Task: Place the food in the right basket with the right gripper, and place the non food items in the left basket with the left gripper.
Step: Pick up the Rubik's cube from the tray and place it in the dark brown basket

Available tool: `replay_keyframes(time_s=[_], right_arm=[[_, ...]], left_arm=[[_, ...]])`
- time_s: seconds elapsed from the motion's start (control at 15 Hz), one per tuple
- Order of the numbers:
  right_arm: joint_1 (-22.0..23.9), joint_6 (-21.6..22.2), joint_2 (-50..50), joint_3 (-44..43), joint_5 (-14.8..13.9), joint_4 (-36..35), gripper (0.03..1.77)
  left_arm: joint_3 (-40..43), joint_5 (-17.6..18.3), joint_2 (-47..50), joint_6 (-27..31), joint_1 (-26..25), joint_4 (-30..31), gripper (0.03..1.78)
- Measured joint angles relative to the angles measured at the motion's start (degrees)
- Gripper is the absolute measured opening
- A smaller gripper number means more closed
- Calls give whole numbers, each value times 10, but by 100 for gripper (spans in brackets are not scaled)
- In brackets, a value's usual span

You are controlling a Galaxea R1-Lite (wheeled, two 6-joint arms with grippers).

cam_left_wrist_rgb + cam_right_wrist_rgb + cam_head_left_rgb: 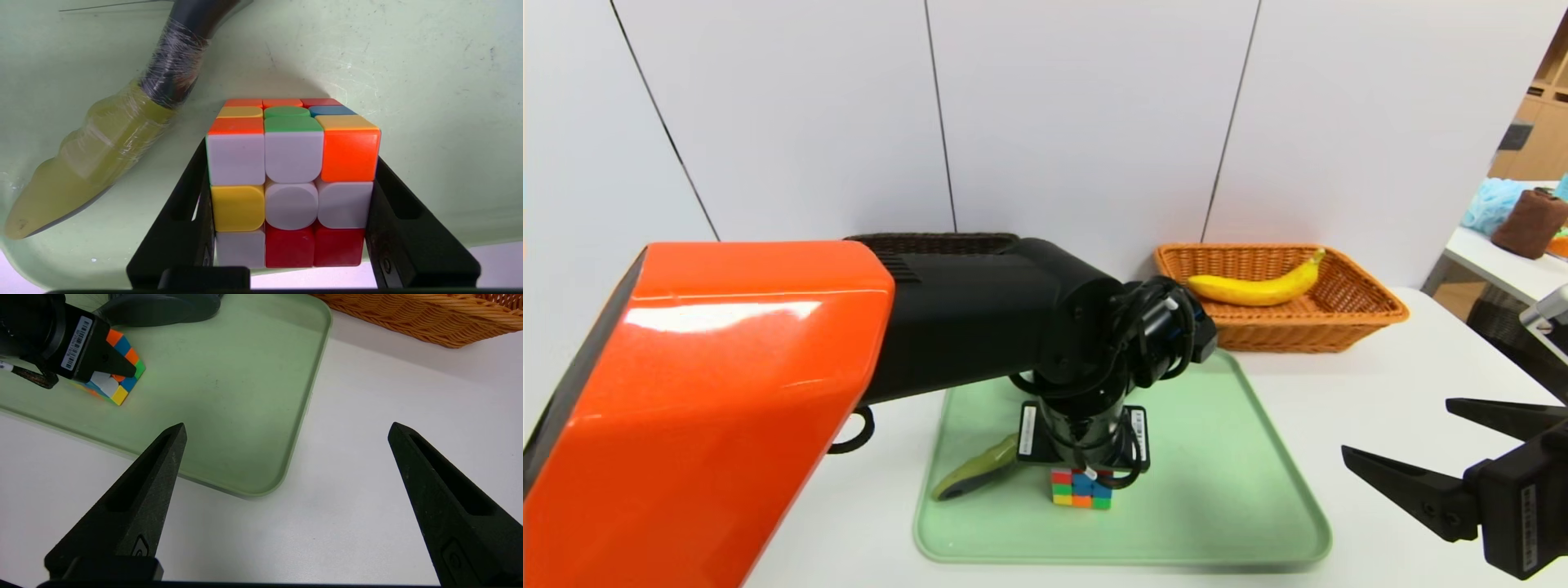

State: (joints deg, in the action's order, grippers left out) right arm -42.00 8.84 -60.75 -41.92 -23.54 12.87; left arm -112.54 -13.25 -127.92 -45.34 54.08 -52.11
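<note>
The multicoloured plastic puzzle cube (291,183) has smooth, satin tiles with rounded corners, and the matt black plastic fingers (408,245) of the left gripper (288,228) pressing against its two sides look faintly grainy. The pale green plastic tray (1225,490) beneath is smooth with a dull sheen marked by fine scratches, and the yellow-green and dark grey tool (102,155) lying on it is wrapped in crinkled, glossy clear film. The orange woven wicker basket (1356,314) is rough and ribbed, the yellow banana (1258,287) in it smooth-skinned, the white tabletop (1405,384) smooth and matt, and the left arm's orange shell (711,392) a hard, high-gloss plastic.
</note>
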Motion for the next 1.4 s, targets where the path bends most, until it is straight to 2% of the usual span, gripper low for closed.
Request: replay_keyframes(time_s=[0.13, 0.33, 0.4, 0.6, 0.8, 1.0, 1.13, 1.27, 1.4], right_arm=[[0, 0, 0, 1, 0, 0, 170], [0, 0, 0, 2, 0, 0, 170], [0, 0, -1, 3, 0, 0, 170], [0, -1, -2, 4, 0, 0, 170], [0, -1, -2, 3, 0, 0, 170], [0, -2, -3, 3, 0, 0, 170], [-1, -1, -3, 3, 1, -1, 170], [-3, -1, -4, 5, 0, 0, 170], [-4, 0, -4, 5, 0, -1, 170]], left_arm=[[-1, -22, 18, 14, 7, 3, 98], [-2, -105, 61, 59, 17, 20, 98], [-1, -119, 80, 73, 18, 23, 98], [-1, -134, 141, 132, 20, 25, 97], [-2, -158, 200, 243, 7, 48, 97], [-5, -156, 244, 386, -56, 127, 97], [-6, -134, 261, 465, -111, 172, 97], [-7, -102, 271, 522, -170, 198, 97], [-10, -74, 271, 543, -229, 209, 97]])
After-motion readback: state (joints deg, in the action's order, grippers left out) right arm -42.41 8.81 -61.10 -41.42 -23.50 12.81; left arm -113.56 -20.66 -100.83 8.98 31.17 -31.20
